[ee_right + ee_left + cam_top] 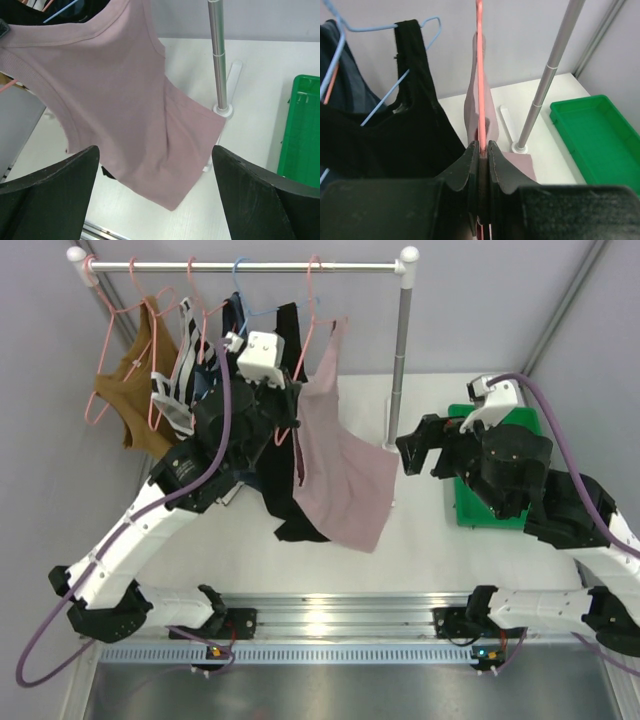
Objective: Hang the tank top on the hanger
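Note:
The mauve-pink tank top (pixel 342 465) hangs from a salmon-pink hanger (pixel 312 310) hooked on the rail (pixel 250 264); its lower body drapes toward the table. My left gripper (pixel 283 405) is shut on the hanger's thin wire with tank-top fabric beside it. In the left wrist view the gripper (pixel 483 149) pinches the hanger (pixel 480 70) edge-on, with tank-top fabric (pixel 471 100) behind it. My right gripper (pixel 412 452) is open and empty, just right of the tank top's hem. The right wrist view shows the tank top (pixel 120 100) ahead of the right gripper (pixel 156 175).
A black tank top (pixel 415 125) on a light-blue hanger (pixel 395 85) hangs left of the pink one. A mustard-brown top (pixel 130 390) and other garments hang further left. The rack's upright pole (pixel 400 370) stands between the arms. A green tray (pixel 495 470) lies at the right.

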